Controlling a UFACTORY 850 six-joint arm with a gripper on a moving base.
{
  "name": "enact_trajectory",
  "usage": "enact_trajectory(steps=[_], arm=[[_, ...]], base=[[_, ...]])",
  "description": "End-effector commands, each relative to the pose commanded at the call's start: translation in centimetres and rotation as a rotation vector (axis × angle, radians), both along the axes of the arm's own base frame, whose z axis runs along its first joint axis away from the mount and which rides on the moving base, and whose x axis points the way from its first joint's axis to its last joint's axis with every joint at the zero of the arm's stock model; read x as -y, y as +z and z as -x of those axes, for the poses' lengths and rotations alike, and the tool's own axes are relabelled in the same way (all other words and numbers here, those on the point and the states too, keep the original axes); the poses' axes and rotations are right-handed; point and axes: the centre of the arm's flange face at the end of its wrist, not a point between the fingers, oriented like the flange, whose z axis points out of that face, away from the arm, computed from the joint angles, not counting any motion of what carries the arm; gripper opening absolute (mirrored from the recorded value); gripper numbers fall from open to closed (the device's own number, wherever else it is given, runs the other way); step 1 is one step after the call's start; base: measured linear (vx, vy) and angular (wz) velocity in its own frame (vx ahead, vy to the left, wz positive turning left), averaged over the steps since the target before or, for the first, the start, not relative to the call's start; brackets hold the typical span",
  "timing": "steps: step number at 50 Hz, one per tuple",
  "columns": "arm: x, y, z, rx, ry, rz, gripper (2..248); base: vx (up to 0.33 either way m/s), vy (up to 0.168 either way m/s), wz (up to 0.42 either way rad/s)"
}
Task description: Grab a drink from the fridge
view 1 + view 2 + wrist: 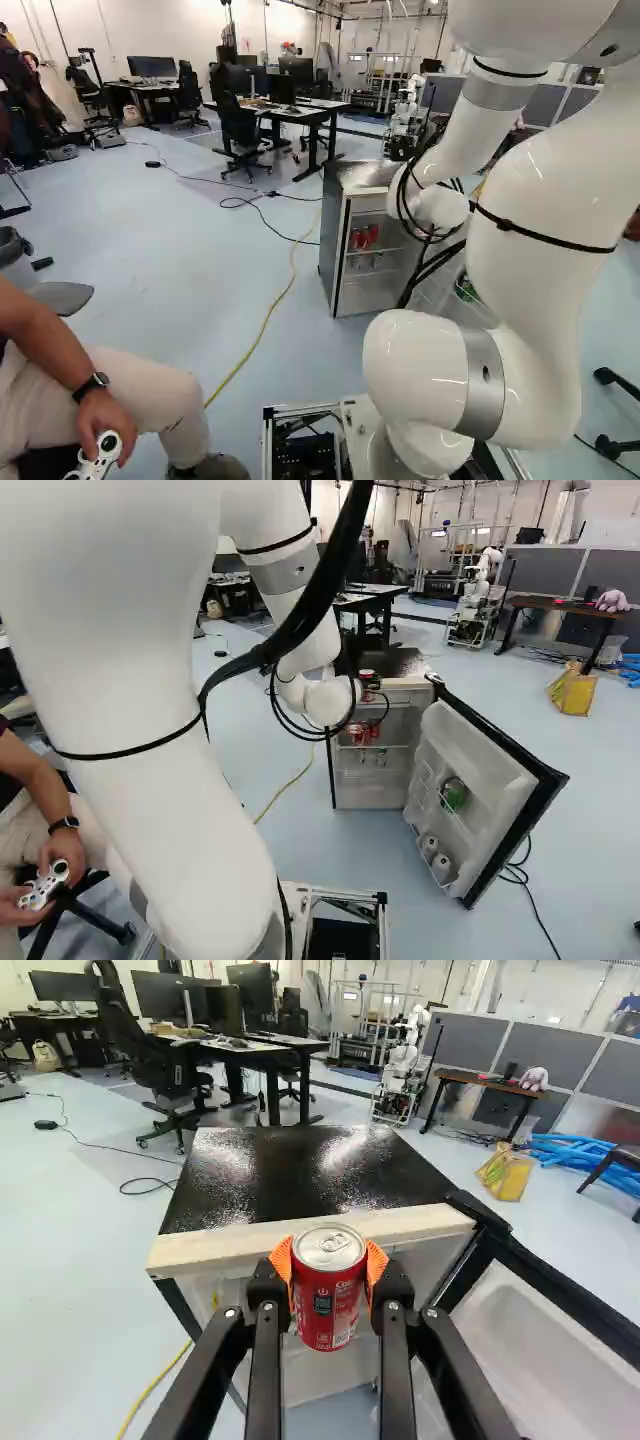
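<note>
Here, red can [328,1295] clamped between hand's [372,686] orange pads [376,1263].

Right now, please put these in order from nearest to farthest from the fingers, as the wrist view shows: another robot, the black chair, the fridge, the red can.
1. Red can: held between the fingers.
2. Fridge: just beyond the can, ahead of the fingers.
3. Black chair: on the floor past the fridge.
4. Another robot: farthest, well behind the fridge.

Glossy metal can [326,1305], shiny blk fridge top [290,1175] w/ speckled finish, & smooth, glossy wht arm [540,290].
</note>
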Motion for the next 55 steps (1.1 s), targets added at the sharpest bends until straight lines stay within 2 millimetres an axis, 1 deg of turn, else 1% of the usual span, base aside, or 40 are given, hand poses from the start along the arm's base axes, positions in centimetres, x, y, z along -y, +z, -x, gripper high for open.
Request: enact_trajectory(steps=[47, 55], arm=[[0.3, 3.9, -3.3, -0.008, 0.014, 0.023, 91], [0.3, 4.1, -4.0, -0.016, 0.016, 0.023, 91]], base=[[0.000, 0.000, 0.000], [0.000, 0.000, 0.000]])
